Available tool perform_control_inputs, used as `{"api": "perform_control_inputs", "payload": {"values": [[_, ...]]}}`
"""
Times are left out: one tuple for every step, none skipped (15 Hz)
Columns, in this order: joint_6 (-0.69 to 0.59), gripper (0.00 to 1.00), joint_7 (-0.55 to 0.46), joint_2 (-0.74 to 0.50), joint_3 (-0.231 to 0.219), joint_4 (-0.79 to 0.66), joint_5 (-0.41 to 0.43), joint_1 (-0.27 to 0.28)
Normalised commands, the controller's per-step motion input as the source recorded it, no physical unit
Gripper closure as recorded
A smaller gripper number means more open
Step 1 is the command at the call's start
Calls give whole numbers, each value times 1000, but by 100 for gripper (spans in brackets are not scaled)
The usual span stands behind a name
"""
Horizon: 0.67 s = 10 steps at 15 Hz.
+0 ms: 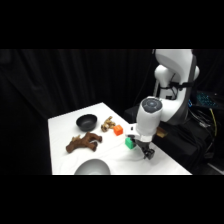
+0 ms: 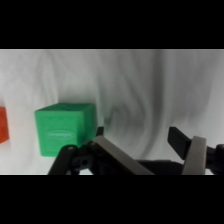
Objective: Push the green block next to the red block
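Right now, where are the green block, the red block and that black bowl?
green block [image 2: 65, 131]: wrist view, the middle of its front face.
red block [image 1: 118, 130]: side view, the top of the cube.
black bowl [image 1: 86, 121]: side view, on its dark inside, near the middle.

Soft blur throughout, bright white table [image 1: 65, 125] against dark backdrop, faint shadows, no glare.

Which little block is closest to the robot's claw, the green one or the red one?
The green block. It sits right beside the gripper, while the red block is farther off, near the small tan toy.
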Motion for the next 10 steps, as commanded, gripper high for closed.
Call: {"api": "perform_control_inputs", "payload": {"values": [[103,0,53,-350,-312,-308,-261,-99],[94,0,26,-315,-270,-277,-253,-143],[79,0,-26,-270,-228,-237,-228,-196],[55,0,-67,-223,-214,-184,-228,-232],[27,0,-100,-190,-201,-130,-225,-252],[-7,0,-119,-167,-183,-75,-219,-258],[-36,0,-146,-158,-143,-36,-190,-257],[-68,0,-170,-172,-88,-16,-153,-238],[-87,0,-173,-184,-34,-9,-116,-204],[-128,0,-213,-214,47,-12,-53,-178]]}}
